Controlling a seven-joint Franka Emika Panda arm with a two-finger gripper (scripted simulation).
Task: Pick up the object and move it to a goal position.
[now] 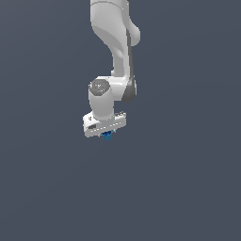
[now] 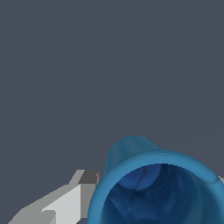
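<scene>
Clearly the risk now is the blue cup [image 1: 108,136] slipping out: it hangs tucked right under the white gripper [image 1: 107,135], with only a sliver showing below the palm in the exterior view, so any jolt or slackening on the way to the goal could drop it. No goal marker shows, so how far it must travel I cannot tell. One finger [image 2: 65,203] sits just beside the cup's rim in the wrist view; the claw looks clamped on the cup. Inside, the cup appears empty, nothing but blue wall.
</scene>
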